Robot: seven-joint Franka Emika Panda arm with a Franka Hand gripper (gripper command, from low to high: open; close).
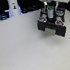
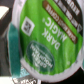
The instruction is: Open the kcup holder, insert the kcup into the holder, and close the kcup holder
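Kcup [image 1: 49, 10] is hanging in the pincer [image 1: 50, 12] above the black kcup holder [image 1: 53, 25], which is sitting on the white surface [image 1: 25, 50] in the exterior view. Wrist view: its green lid [image 2: 47, 40] is filling the frame, pincer clamping it.

The kcup [image 2: 47, 42] shows a glossy green foil-like lid with printed lettering and a smooth white plastic rim. The holder [image 1: 55, 24] looks like matt black plastic. The table [image 1: 20, 50] is a plain, smooth, pale matt surface.
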